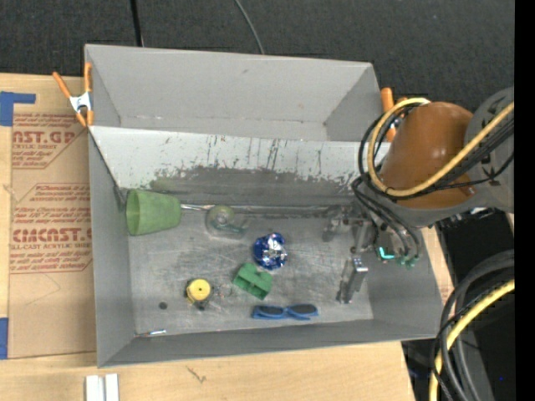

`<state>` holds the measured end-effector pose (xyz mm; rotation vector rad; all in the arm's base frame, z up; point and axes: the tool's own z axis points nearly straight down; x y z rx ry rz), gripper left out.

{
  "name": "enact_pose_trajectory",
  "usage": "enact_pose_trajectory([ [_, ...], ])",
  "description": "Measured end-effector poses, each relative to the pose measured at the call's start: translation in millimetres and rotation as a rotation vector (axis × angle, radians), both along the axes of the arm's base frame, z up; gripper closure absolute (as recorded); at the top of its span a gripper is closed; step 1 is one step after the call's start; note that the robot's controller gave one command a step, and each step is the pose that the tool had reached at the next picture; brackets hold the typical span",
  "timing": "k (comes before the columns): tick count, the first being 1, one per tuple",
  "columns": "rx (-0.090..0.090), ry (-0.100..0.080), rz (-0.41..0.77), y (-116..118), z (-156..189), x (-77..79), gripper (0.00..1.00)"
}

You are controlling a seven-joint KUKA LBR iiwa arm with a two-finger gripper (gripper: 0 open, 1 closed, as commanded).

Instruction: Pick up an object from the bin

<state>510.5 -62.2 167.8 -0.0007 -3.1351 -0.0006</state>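
Down by the right wall of the bin [403,307], open or shut can't tell; over bare floor, blue clip [284,312] well apart, could grab nothing

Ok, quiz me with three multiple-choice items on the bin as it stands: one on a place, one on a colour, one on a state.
1. Where is the gripper?
A. Low at the right side of the bin
B. Against its left wall
C. Outside it, beyond the back rim

2. What colour is the long thing by the front wall?
A. Red
B. Blue
C. Yellow

3. How does the green cup rest?
A. Upright
B. Upside down
C. On its side

Answers: 1 A, it hangs over the floor at the right, just right of the long thing. 2 B, it is plainly blue against the grey floor. 3 C, its length lies along the floor near the left wall.
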Motion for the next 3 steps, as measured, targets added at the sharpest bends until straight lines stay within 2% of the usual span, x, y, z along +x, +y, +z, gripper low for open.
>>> enact_pose_trajectory([
  [1,-0.001,-0.022,0.082,78,-96,-22.9,0.00],
  [2,0.000,-0.016,0.080,77,-96,-24.3,1.00],
  [3,-0.002,-0.015,0.240,40,57,-16.5,1.00],
])
